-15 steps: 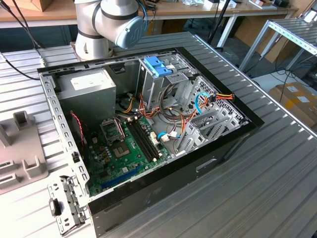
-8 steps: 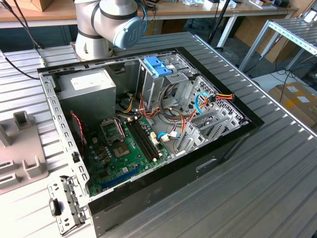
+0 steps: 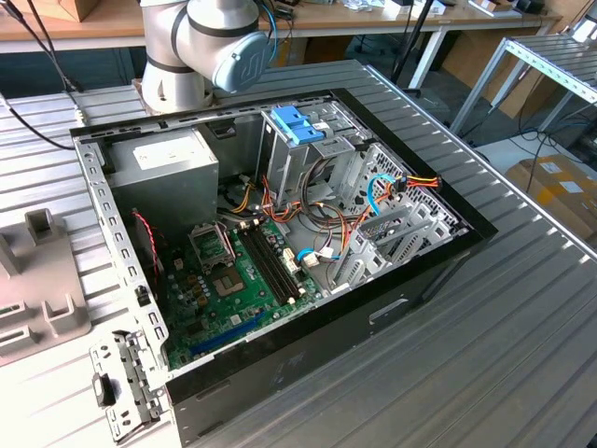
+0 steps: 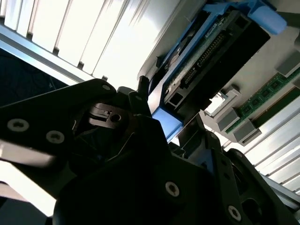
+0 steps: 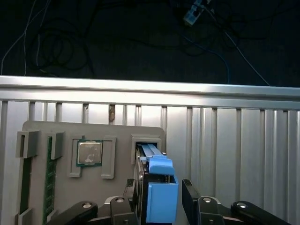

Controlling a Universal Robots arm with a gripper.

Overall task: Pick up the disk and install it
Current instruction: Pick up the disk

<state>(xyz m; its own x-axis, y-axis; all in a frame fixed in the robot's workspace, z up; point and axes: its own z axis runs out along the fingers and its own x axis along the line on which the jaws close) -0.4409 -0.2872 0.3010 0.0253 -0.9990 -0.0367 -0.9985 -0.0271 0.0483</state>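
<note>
Two tool [image 5: 160, 187] fingers straddle the upright disk [image 5: 161, 168], unclenched, a narrow gap at one edge.

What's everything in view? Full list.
Disk: one, dark with blue frame, upright in the holder.
Holder: one, grey, on the table.
Chip: one, silver, in the holder.
Memory stick: at least one, green, in the holder.
Computer case: one, black, open, on the table.
Motherboard: one, green, inside the case.
Power supply: one, grey, inside the case.
Latch: one, blue, atop the drive cage.
Table: one, silver, ribbed.
Box: one, brown, exterior view's right.
Arm: one, grey and blue, behind the case.
Gripper: one, black, astride the disk.
</note>
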